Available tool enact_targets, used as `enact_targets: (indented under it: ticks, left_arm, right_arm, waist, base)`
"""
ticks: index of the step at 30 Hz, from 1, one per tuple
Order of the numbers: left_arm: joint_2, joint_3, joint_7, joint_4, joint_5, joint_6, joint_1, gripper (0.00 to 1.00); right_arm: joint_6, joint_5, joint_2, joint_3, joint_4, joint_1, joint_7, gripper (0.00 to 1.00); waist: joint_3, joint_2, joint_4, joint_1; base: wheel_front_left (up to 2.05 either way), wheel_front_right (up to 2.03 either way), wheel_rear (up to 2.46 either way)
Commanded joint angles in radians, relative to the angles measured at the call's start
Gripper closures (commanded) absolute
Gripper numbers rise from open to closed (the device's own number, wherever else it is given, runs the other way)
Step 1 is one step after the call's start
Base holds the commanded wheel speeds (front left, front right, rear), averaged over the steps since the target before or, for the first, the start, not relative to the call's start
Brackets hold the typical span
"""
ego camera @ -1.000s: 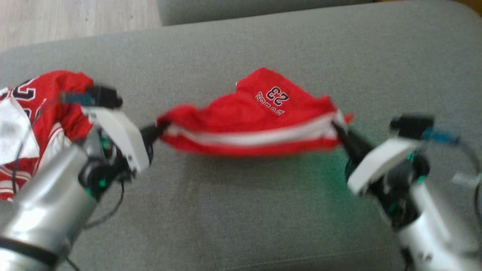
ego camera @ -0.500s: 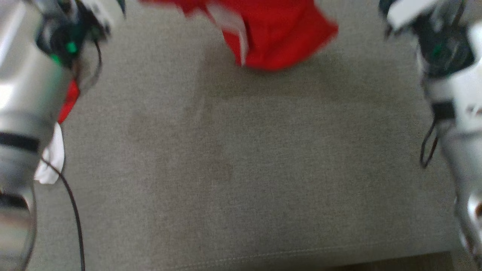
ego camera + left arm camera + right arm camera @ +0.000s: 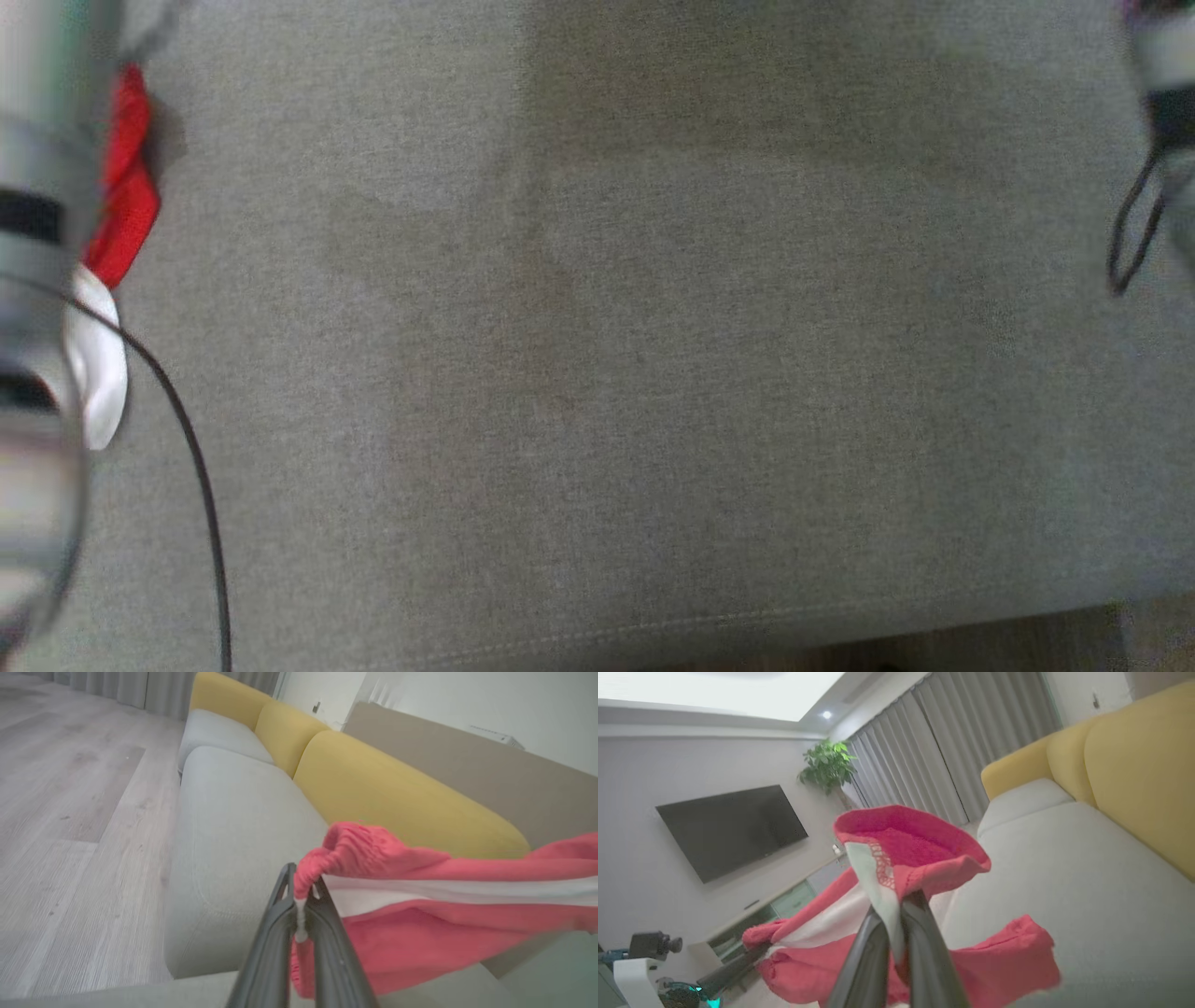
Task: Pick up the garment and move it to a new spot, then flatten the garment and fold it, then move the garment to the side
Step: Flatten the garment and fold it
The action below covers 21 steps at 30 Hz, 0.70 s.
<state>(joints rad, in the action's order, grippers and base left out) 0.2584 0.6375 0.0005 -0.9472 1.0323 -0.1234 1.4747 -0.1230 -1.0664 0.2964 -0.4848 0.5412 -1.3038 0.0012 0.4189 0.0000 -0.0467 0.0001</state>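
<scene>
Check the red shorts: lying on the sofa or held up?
Held up. The red shorts hang stretched between the left pincer and right pincer, each shut on an edge.

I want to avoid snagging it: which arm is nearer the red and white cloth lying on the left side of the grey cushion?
Left. The left arm overlaps the red and white cloth in the head view; the right arm is across the grey cushion, far right.

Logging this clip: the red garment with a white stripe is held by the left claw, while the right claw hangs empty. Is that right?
No. The right claw is not empty: the right wrist view shows it shut on the garment at its edge. The left claw does hold the red garment with its white stripe.
</scene>
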Motion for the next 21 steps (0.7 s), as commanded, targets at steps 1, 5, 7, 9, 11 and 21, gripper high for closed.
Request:
enact_targets:
  ticks: [1, 5, 7, 9, 11, 21]
  left_arm:
    - [0.028, -0.002, -0.008, 0.008, 0.002, -0.004, -0.019, 1.0]
    - [0.015, 0.084, 0.048, 0.035, 0.039, -0.007, -0.208, 1.0]
    - [0.029, 0.127, 0.11, 0.073, 0.065, -0.007, -0.285, 1.0]
    - [0.053, 0.156, 0.166, 0.114, 0.098, -0.007, -0.35, 1.0]
    - [0.075, 0.175, 0.228, 0.159, 0.14, -0.007, -0.406, 1.0]
    - [0.185, 0.235, 0.566, 0.382, 0.347, -0.007, -0.627, 1.0]
  right_arm:
    - [-0.008, -0.001, 0.004, -0.029, -0.012, 0.046, -0.017, 1.0]
    - [-0.008, -0.027, 0.046, -0.163, 0.019, 0.217, -0.031, 1.0]
    - [-0.008, -0.052, 0.065, -0.208, 0.014, 0.283, -0.018, 1.0]
    - [-0.008, -0.081, 0.089, -0.246, 0.003, 0.341, 0.004, 1.0]
    - [-0.008, -0.103, 0.118, -0.278, -0.013, 0.39, 0.029, 1.0]
    - [-0.008, -0.208, 0.279, -0.365, -0.129, 0.599, 0.199, 1.0]
  waist:
    - [-0.002, 0.0, 0.001, -0.0001]
    - [-0.019, 0.0, 0.005, -0.0001]
    - [-0.034, 0.0, 0.006, -0.0001]
    - [-0.056, 0.0, 0.007, -0.0001]
    - [-0.08, 0.0, 0.009, -0.0001]
    - [-0.241, 0.0, 0.013, -0.0001]
  base:
    - [0.0, 0.0, 0.0]
    - [0.0, 0.0, 0.0]
    - [0.0, 0.0, 0.0]
    - [0.0, 0.0, 0.0]
    - [0.0, 0.0, 0.0]
    - [0.0, 0.0, 0.0]
